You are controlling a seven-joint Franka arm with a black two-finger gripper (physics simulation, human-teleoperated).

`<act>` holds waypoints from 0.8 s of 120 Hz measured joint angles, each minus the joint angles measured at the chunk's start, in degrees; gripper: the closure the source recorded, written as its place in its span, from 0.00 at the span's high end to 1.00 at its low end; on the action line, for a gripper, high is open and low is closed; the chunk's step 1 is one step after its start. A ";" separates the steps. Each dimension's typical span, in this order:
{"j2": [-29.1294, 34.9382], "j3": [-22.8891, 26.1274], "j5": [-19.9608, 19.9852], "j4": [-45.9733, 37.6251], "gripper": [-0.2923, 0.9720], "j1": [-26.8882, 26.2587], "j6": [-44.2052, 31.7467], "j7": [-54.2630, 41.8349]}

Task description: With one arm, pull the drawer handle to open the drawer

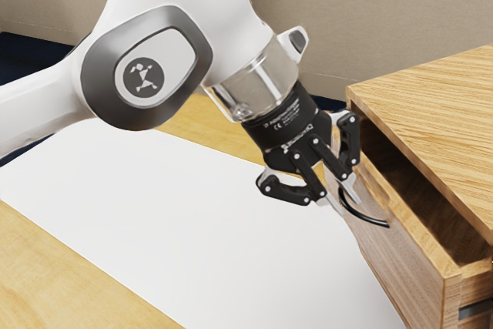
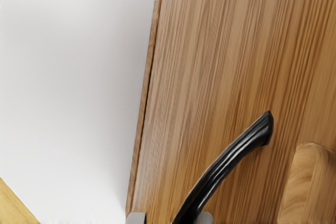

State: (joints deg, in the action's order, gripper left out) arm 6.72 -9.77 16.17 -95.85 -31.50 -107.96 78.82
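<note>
A wooden cabinet [image 1: 447,105] stands at the exterior view's right. Its top drawer [image 1: 400,267] is pulled partway out, so a dark gap shows under the cabinet top. The black curved drawer handle [image 1: 368,216] [image 2: 231,161] sticks out from the drawer front [image 2: 220,51]. My gripper [image 1: 347,190] [image 2: 170,219] is at the handle, shut on it, with a grey fingertip [image 2: 137,217] on either side of the bar. The handle's far end is hidden behind the fingers in the exterior view.
A white mat [image 1: 177,221] [image 2: 68,77] covers the wooden table [image 1: 46,283] in front of the drawer. A beige wall [image 1: 370,5] runs behind. A dark rail shows on the open drawer's side.
</note>
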 joint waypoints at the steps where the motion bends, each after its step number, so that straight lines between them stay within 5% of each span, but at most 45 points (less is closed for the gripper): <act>1: 0.13 0.00 0.00 -0.11 0.24 0.00 0.02 0.00; 96: 7.45 -0.18 -0.15 -6.99 0.26 0.33 0.76 0.27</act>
State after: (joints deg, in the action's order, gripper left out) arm 14.17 -9.95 16.01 -102.83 -31.16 -107.21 79.10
